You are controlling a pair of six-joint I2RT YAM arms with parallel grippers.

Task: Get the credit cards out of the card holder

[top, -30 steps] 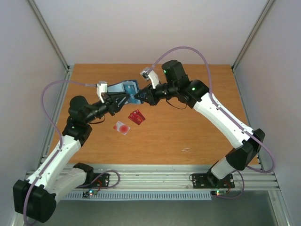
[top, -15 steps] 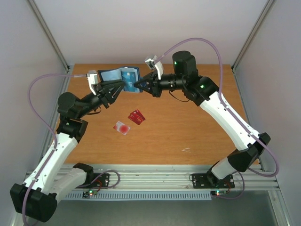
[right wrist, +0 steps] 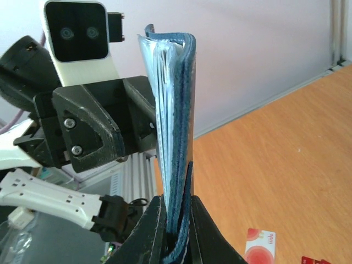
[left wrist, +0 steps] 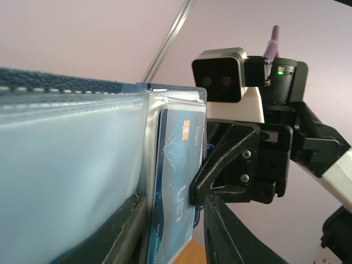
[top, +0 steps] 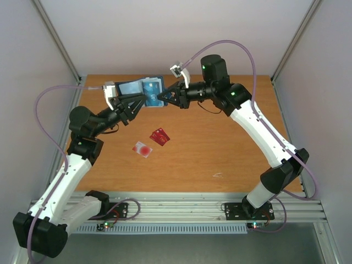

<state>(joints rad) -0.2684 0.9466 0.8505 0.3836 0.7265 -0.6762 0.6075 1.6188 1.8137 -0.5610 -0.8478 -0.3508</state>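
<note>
Right gripper [right wrist: 175, 204] pinches the card holder [right wrist: 175, 110]; left gripper [left wrist: 171, 212] has it between its fingers; only left wrist view shows teal card [left wrist: 173, 165], writing unreadable.

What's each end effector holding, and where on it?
Both hold the card holder in the air: left end effector clamps the pocket with the teal card, right end effector pinches the end edge beside it.

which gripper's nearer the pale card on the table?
Left, narrowly. The left gripper grips the holder straight beyond the pale card; the right gripper grips the same holder, beyond the card and off to the right. Neither touches the card.
</note>
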